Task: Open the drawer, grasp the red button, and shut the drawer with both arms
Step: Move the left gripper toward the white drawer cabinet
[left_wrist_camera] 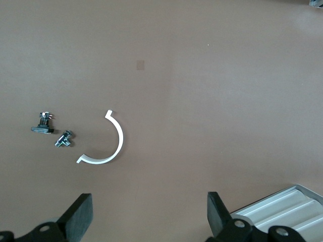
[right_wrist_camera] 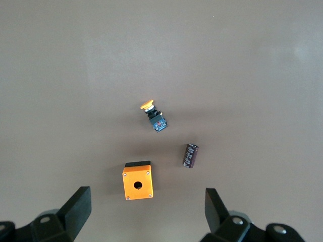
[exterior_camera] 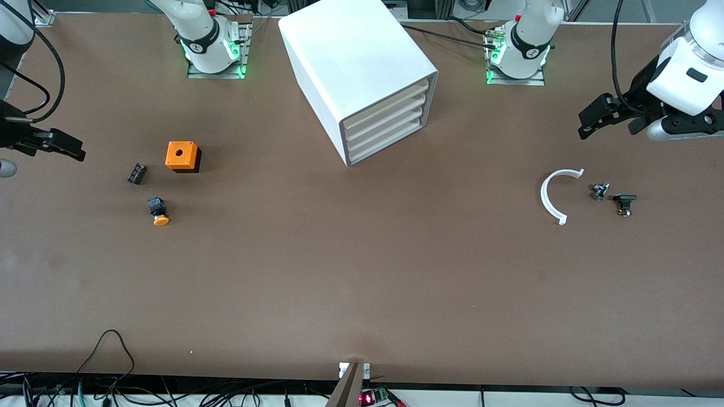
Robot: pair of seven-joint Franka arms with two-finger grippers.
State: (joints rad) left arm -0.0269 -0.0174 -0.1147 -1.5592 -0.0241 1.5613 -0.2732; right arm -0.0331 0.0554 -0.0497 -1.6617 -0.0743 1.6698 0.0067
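The white cabinet [exterior_camera: 356, 62] stands mid-table near the bases, its four cream-fronted drawers [exterior_camera: 386, 122] all pushed in; one corner of the cabinet [left_wrist_camera: 282, 209] shows in the left wrist view. The button is in plain sight. My left gripper [exterior_camera: 589, 121] hangs open over the left arm's end of the table, and in its own view [left_wrist_camera: 150, 214] nothing lies between the fingers. My right gripper [exterior_camera: 70, 148] hangs open over the right arm's end, its fingers [right_wrist_camera: 75, 206] wide apart and empty above bare table beside the orange box [right_wrist_camera: 137, 181].
Toward the right arm's end lie the orange box with a hole [exterior_camera: 182, 156], a black cylinder [exterior_camera: 137, 173] and an orange-capped black button [exterior_camera: 158, 211]. Toward the left arm's end lie a white curved strip [exterior_camera: 550, 195] and two small dark parts [exterior_camera: 599, 191] [exterior_camera: 624, 202].
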